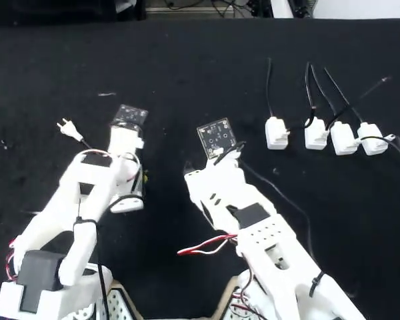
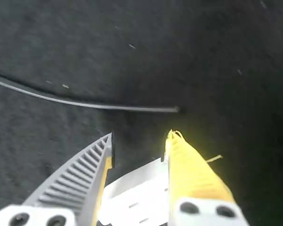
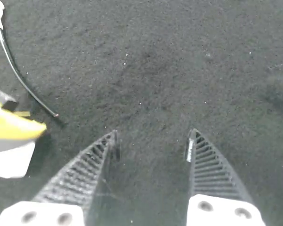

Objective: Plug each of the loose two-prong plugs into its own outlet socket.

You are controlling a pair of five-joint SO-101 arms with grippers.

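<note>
Right arm (image 1: pixel 253 220): white, rising from five o'clock on the table's near edge and stretching toward eleven o'clock at mid-table.
Table (image 1: pixel 187 80): covered in black cloth that runs under both arms.
Left arm (image 1: pixel 87 193): white, based at seven o'clock and angled toward one o'clock, with its wrist just beside the loose plug's cable.
Right gripper (image 3: pixel 153 133): two grey ribbed fingers spread wide over bare cloth, with nothing between them.
Left gripper (image 2: pixel 140 136): one grey finger and one yellow finger (image 2: pixel 188 169) spread apart and holding nothing, low over the cloth.
Outlet sockets (image 1: pixel 277 132): four white blocks in a row at about two o'clock on the table, well apart from both grippers. Black cords lead from them toward twelve o'clock.
Two-prong plug (image 1: pixel 68 128): small and white, lying loose at about ten o'clock. Its prongs point toward ten o'clock, away from the left arm.
Cable (image 2: pixel 85 103): thin and black, running from the plug toward four o'clock. Its free end lies on the cloth just beyond the left gripper's fingertips, touching neither.
</note>
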